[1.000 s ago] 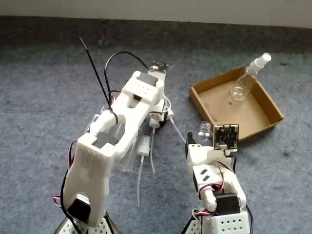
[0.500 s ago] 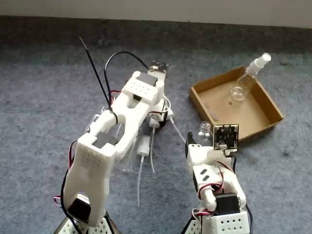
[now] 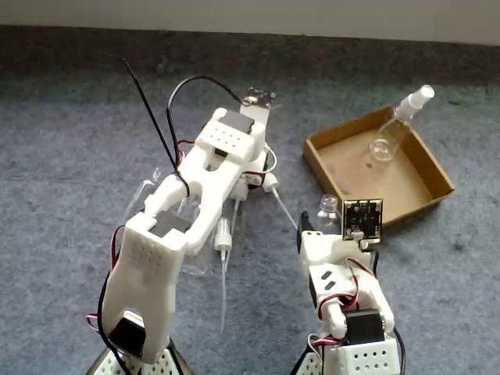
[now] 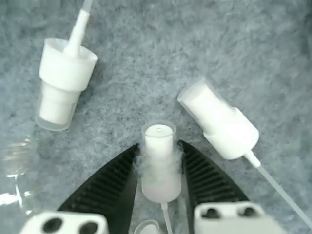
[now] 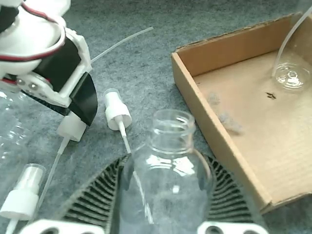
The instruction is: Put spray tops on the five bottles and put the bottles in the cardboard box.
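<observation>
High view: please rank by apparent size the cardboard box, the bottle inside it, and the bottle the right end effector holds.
1. cardboard box
2. bottle in the box
3. held bottle, unsure: the arm hides most of it.

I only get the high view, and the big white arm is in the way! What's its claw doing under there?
Observer: The left claw is closed on a spray top, one finger on each side of it.
Operator: Wow! Is the other claw really holding that bottle, or just sitting near it?
Observer: Really holding it. The right claw is shut around the belly of the bottle, which stands upright with its neck open.
</observation>
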`<act>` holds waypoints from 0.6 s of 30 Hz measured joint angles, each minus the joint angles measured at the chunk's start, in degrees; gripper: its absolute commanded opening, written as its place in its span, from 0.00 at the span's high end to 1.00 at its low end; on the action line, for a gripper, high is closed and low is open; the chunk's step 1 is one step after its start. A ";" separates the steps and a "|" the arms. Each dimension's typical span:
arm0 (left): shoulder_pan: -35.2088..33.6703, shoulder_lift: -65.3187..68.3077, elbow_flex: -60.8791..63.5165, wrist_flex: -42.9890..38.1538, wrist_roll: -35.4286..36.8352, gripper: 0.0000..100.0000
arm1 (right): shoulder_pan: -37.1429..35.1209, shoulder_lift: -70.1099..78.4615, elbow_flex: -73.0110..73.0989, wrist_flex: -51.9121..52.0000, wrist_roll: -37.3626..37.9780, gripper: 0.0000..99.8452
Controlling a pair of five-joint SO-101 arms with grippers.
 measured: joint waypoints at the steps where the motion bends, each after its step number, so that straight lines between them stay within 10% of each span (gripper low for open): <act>1: 0.00 0.00 -0.26 0.00 0.00 0.96 | 0.00 0.00 0.00 -0.44 0.00 0.88; 18: 0.97 -21.89 -5.80 7.56 -0.18 0.97 | -0.09 0.09 1.41 -11.08 -0.09 0.88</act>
